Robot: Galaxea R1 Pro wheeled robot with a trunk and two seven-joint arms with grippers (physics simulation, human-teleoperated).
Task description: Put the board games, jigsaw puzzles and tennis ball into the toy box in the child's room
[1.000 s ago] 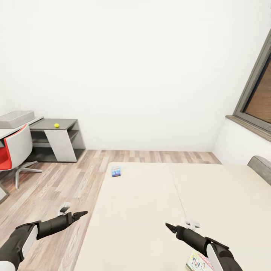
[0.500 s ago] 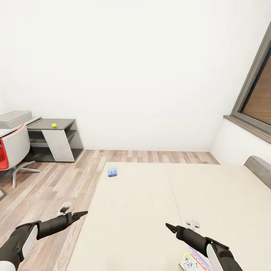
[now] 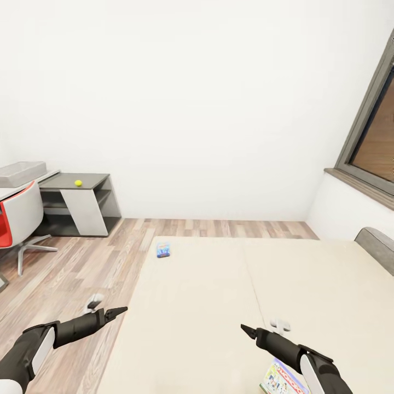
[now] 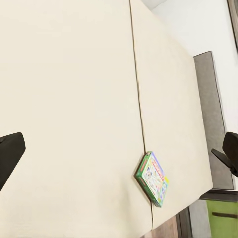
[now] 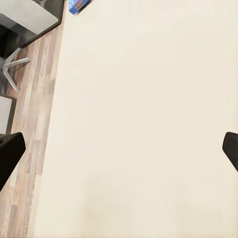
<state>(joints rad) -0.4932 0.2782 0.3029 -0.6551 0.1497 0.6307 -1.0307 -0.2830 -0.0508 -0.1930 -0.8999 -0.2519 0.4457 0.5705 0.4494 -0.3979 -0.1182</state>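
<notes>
Matt beige cloth bed (image 3: 230, 306); wood-plank floor (image 3: 71, 273); printed cardboard game box (image 4: 152, 178).

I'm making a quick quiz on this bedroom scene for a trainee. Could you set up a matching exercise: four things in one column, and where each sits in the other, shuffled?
Things:
1. tennis ball
2. blue-teal board game
3. Monopoly box
4. toy box

Places:
A. on the bed, near its far left corner
B. on the pale desk top at far left
C. on the low dark grey cabinet
D. on the bed, close under the right gripper

Pairs: 1-C, 2-A, 3-D, 4-B
</notes>
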